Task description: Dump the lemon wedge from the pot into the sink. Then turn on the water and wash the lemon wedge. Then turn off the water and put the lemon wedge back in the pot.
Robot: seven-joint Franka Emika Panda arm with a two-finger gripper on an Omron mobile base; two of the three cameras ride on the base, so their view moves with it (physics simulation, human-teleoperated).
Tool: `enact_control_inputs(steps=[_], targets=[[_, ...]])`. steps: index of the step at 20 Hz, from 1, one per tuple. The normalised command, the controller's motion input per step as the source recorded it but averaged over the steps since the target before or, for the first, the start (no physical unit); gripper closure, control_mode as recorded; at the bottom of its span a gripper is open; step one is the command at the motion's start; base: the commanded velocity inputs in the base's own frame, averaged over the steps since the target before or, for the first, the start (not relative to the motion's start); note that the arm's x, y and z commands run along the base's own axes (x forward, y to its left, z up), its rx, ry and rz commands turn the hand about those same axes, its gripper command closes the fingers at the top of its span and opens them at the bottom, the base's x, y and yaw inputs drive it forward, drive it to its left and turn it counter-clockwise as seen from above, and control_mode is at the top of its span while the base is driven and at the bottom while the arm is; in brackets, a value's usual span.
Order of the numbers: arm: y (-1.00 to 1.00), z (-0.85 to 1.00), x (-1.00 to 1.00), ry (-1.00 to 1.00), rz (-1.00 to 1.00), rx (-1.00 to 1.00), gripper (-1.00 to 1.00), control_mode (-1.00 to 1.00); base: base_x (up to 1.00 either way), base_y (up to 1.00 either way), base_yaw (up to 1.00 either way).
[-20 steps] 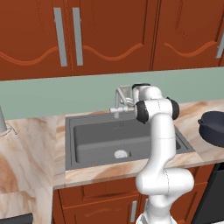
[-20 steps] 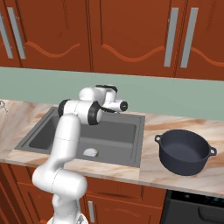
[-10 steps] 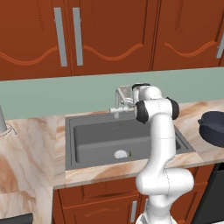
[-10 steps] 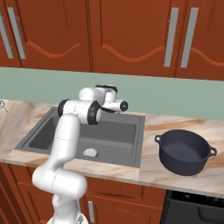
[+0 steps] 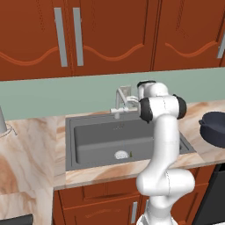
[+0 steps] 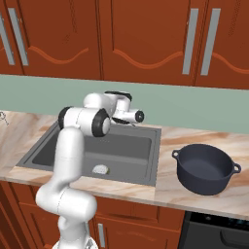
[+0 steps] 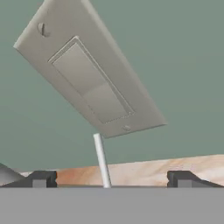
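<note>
the sink (image 5: 83,151) holds the lemon wedge (image 5: 130,154) just right of its drain (image 5: 121,154), well below my gripper (image 7: 109,178), whose tips stand wide apart, holding nothing, at the faucet (image 5: 119,103) by the back wall. the pot (image 6: 204,168) sits on the counter (image 6: 170,187), right of the sink.

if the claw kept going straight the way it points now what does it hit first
Probably the thin faucet lever, standing upright between the open claw's fingertips. If it slips past that, the green back wall near the switch plate comes next. Depth is hard to judge.
</note>
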Motion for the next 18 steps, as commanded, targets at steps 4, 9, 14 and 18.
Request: enact_control_inputs(steps=[4,9,14,18], targets=[[-0.08,0.16,-0.56,-0.02,0.00,0.00,-1.00,-1.00,0.00,0.00,0.00],[-0.10,0.19,-0.60,0.00,0.00,0.00,-1.00,-1.00,0.00,0.00,0.00],[-0.16,0.38,-0.51,0.00,0.00,0.00,-1.00,-1.00,0.00,0.00,0.00],[-0.15,0.57,-0.44,0.02,0.00,0.00,-1.00,-1.00,0.00,0.00,0.00]])
